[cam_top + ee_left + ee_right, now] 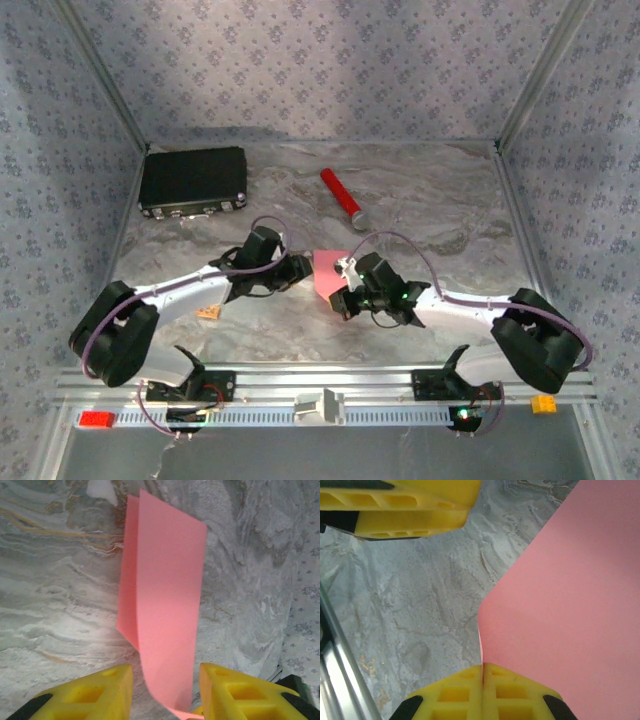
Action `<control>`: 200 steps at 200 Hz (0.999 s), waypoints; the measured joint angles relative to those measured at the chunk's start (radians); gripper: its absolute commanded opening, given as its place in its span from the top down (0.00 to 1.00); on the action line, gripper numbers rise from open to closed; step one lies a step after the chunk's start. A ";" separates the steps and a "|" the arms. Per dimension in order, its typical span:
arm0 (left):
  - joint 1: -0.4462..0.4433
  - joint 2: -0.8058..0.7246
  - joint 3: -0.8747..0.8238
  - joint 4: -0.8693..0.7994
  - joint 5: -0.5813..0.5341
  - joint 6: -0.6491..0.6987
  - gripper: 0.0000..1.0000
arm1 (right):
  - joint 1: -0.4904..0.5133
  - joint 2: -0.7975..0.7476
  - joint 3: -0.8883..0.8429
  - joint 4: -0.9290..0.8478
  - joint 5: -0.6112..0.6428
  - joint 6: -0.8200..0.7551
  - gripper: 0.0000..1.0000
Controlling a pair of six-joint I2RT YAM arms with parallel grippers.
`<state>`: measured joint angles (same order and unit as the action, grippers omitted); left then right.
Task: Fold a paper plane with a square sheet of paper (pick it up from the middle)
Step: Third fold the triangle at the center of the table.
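Grippers are handling the square sheet of paper point(160, 580) above the desk's point(420, 210) middle.
The right gripper point(482, 680) is pinching its edge, fingers pressed together; the left gripper point(165, 690) is standing spread, the paper passing between its fingers.

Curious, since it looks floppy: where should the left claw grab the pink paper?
Grip the pink sheet's near end, where it curls between the left gripper's open fingers, a finger on each face. Come from the left arm's side; the right gripper pinches another edge.
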<state>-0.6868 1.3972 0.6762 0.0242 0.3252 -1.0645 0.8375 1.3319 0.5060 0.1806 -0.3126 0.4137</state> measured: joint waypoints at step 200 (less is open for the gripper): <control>0.000 0.512 0.359 -0.071 0.181 0.196 0.84 | -0.004 0.053 -0.031 0.101 -0.100 0.077 0.98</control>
<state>-0.6868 1.9091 1.0348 -0.0463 0.5064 -0.8680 0.8333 1.3846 0.4755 0.2813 -0.4122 0.4911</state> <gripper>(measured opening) 0.169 0.052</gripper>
